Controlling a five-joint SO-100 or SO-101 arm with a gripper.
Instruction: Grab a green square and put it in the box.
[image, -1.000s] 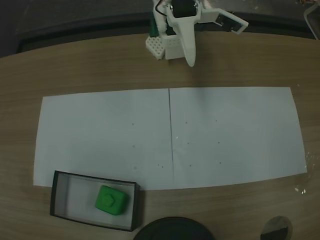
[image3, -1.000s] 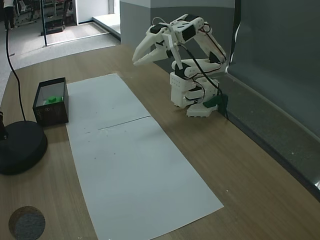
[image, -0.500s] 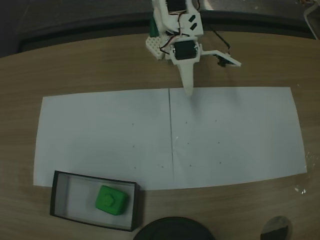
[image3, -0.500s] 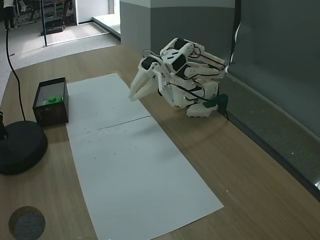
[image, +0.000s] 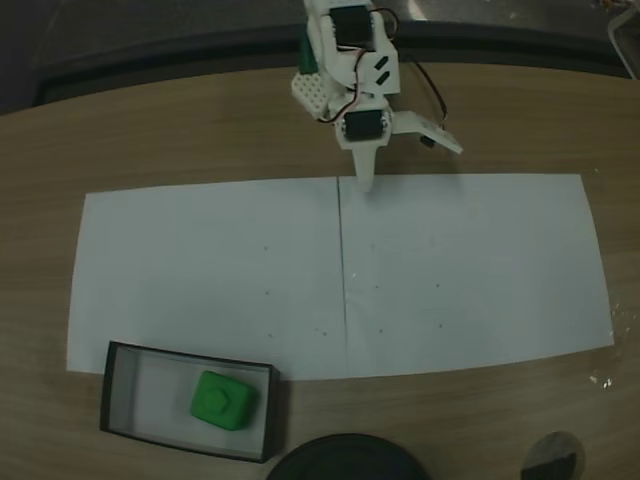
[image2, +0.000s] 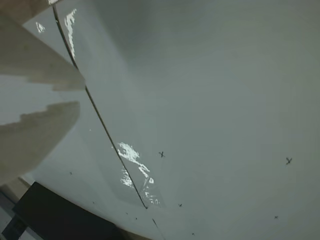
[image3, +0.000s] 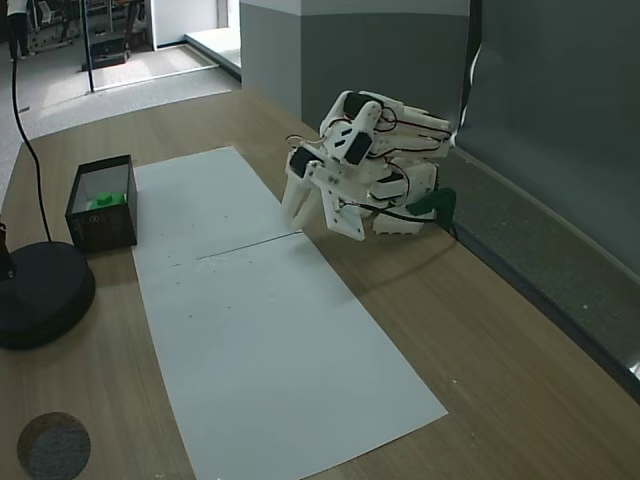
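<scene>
In the top-down fixed view, the round black disc (image: 345, 458) sits at the bottom edge of the counter (image: 180, 140), with a small dark round patch (image: 553, 457) to its right. Just left of the disc stands the box (image: 268, 412), its thin black walls around a pale floor, and the green square (image: 222, 400) lies inside it, toward the right half, apart from the walls. In the side fixed view the box (image3: 100, 225) is at the left, next to the disc (image3: 40, 295), and the green square (image3: 105, 200) shows as a bright patch above the near wall.

Beyond the box, 2 white paper sheets (image: 200, 270) lie side by side, meeting at a dark seam (image: 342, 270) that runs across the middle; small dark marks dot the paper near it. The wrist view looks down on that glossy paper (image2: 210, 90), with the seam (image2: 100, 120) crossing it and 2 "x" marks to the right.

At the far edge, the white arm (image: 350, 60) folds low over its base. The tool (image: 365, 180) points down at the paper's far edge, right by the seam. In the side view the tool (image3: 294, 210) is just above the paper. In the wrist view 2 blurred pale fingers (image2: 35, 130) enter from the left with a narrow gap between them and nothing in it; the tool looks nearly closed, though the blur makes that uncertain.
</scene>
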